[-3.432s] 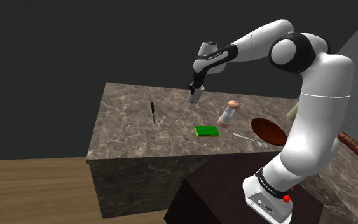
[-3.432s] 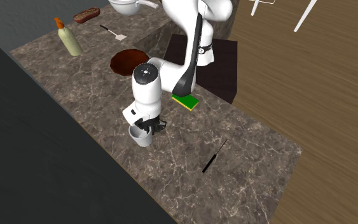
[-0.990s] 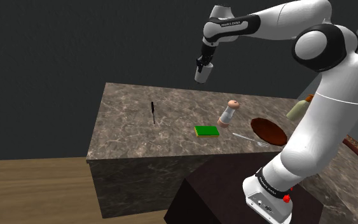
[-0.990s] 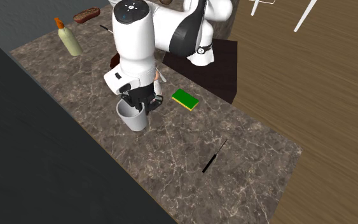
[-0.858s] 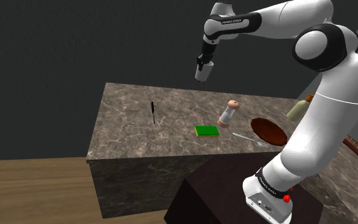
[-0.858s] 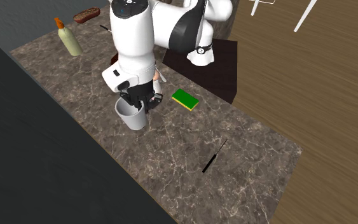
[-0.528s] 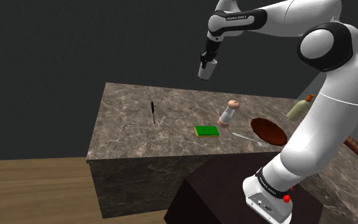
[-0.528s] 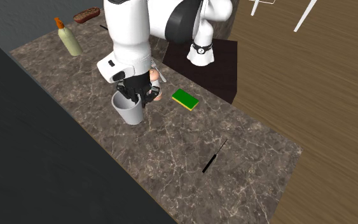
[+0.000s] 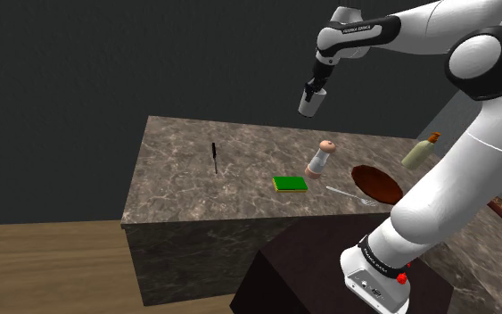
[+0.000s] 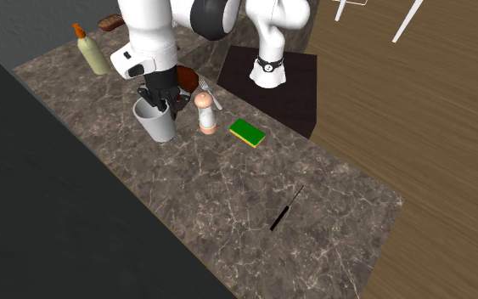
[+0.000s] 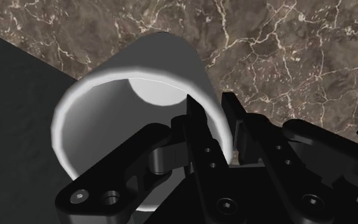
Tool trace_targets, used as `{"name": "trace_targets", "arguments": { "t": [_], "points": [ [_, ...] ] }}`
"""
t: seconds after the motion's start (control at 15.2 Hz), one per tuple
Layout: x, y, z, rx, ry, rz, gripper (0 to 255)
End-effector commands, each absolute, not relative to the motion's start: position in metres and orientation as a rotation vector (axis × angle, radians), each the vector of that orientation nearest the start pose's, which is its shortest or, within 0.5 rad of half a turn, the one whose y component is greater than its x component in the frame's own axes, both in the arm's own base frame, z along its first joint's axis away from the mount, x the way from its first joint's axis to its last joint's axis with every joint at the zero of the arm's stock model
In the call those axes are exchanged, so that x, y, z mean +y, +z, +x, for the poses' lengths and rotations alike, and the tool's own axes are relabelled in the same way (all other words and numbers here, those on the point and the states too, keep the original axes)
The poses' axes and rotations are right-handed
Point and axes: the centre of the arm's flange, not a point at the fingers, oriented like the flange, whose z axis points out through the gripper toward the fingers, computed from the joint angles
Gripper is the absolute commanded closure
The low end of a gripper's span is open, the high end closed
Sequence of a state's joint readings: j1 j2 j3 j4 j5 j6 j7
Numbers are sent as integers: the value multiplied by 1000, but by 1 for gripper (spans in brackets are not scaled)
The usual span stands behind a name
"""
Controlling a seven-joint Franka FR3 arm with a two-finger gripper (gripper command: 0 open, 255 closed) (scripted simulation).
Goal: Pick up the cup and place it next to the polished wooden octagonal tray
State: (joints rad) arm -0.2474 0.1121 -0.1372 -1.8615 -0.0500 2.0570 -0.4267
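arm point(image 9: 458, 165) raised high, forearm reaching over the bench point(image 9: 195, 183). wrist bent downward. gripper point(image 9: 312, 90) points straight down, well above the bench's far edge. fingers point(image 11: 195, 121) clamp the cup point(image 9: 309, 106) wall, one inside, one outside.

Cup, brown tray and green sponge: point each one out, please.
cup point(image 10: 160, 129), second exterior view, outer wall.
brown tray point(image 9: 378, 185), shoulder view, inner face.
green sponge point(image 10: 247, 132), second exterior view, top face.

white arm point(image 9: 449, 183), dark joints point(image 9: 488, 61), black gripper point(image 9: 312, 92)
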Motion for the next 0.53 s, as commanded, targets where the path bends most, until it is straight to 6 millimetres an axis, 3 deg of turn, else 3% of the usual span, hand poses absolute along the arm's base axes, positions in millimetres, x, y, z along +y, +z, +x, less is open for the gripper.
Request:
{"name": "trace_targets", "arguments": {
  "t": [0.0,0.46],
  "points": [
    [-246,466,537,-107,-87,-3228,255],
    [-314,466,475,-107,-87,-3228,255]
  ]
}}
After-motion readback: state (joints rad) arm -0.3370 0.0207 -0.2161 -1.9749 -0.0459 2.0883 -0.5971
